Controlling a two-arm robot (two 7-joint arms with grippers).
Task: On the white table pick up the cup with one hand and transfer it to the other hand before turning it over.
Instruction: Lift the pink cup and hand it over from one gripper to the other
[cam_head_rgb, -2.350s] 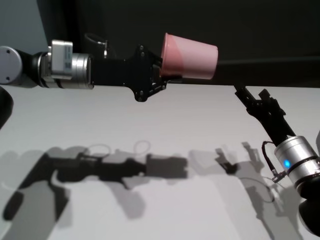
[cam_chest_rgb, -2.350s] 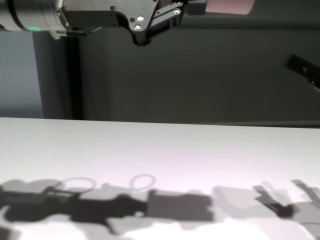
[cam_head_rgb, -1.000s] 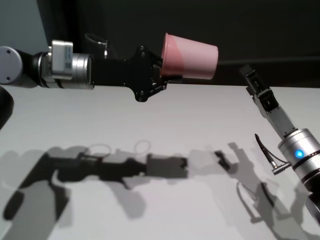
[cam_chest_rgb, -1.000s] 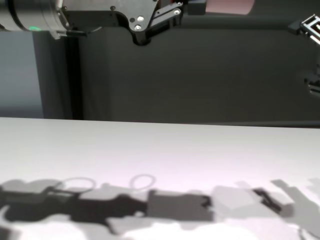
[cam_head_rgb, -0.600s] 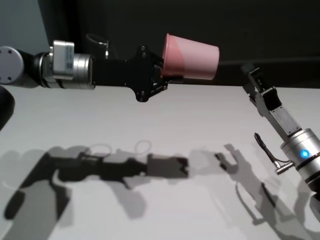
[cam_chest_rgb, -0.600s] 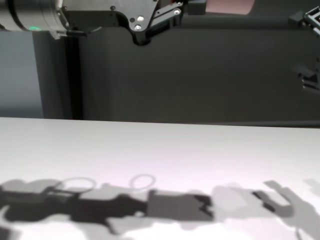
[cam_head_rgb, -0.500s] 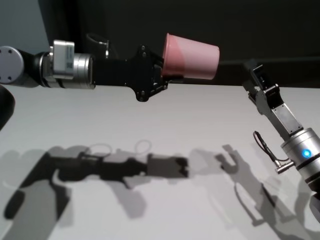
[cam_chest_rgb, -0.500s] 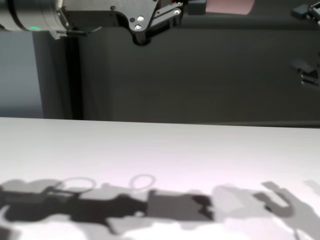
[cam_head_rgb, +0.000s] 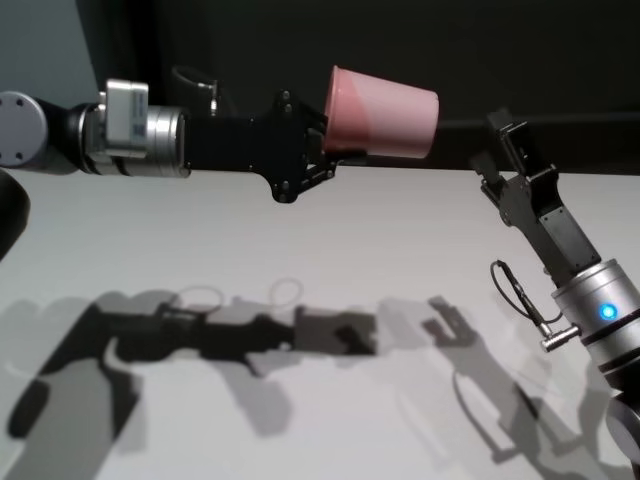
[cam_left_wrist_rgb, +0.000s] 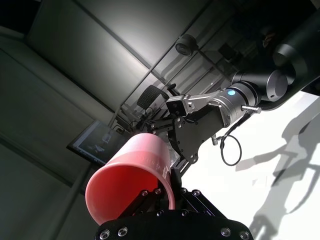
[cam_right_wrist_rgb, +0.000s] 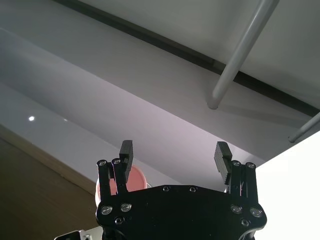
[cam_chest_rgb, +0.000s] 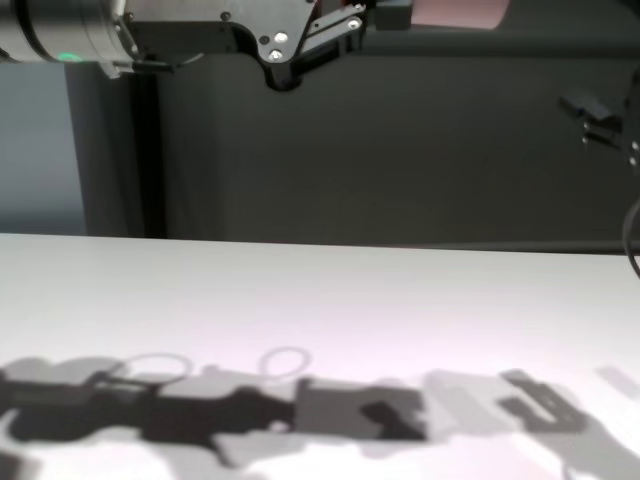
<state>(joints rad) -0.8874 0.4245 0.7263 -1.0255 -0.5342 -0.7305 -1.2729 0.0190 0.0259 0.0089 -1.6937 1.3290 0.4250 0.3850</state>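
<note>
- Head view, nearest first: the white table (cam_head_rgb: 330, 230) is seen spread across the lower part, marked by the arms' grey shadows
- Above the table on the right, the right gripper (cam_head_rgb: 497, 152) is raised on its slanted forearm, with its fingers spread wide and nothing held between them (the wide gap is plain in the right wrist view (cam_right_wrist_rgb: 174, 155))
- The right gripper is placed just beside the cup's flat base, apart from it
- Farther up, the cup (cam_head_rgb: 382, 112) is held well above the table, lying on its side with the rim toward the left arm and the narrower base toward the right arm
- The left gripper (cam_head_rgb: 332, 130) is reached in horizontally from the left and is clamped on the cup's wall at the rim (one finger inside the mouth, as shown in the left wrist view (cam_left_wrist_rgb: 167, 192))
- In the chest view only the cup's lower edge (cam_chest_rgb: 455, 12) is caught at the top border, beside the left gripper (cam_chest_rgb: 350, 20)
</note>
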